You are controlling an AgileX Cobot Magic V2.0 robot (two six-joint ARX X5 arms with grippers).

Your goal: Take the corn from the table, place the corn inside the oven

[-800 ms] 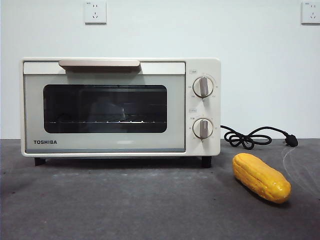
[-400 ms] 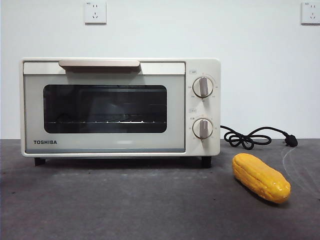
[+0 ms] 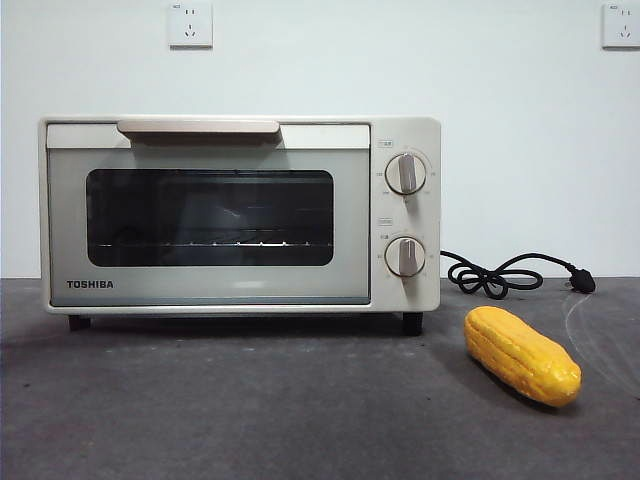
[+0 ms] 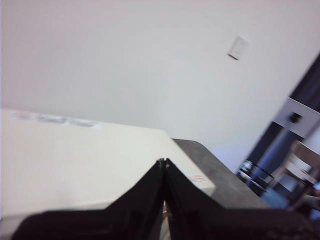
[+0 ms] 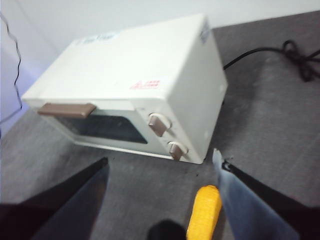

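Currently the right gripper (image 5: 160, 172) hangs spread wide above the corn (image 5: 205, 212), which lies on the table (image 3: 250, 410). The cob is glossy, yellow-orange, rounded. The left gripper (image 4: 164, 162), pinched closed, waits above the closed oven (image 3: 240, 215).

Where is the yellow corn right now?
In the front view the corn lies on the table at the right, in front of the oven's right end, near the black cord. The open right gripper hovers above it.

Lab-like room: bare white wall (image 3: 520, 150), grey table (image 3: 250, 400).
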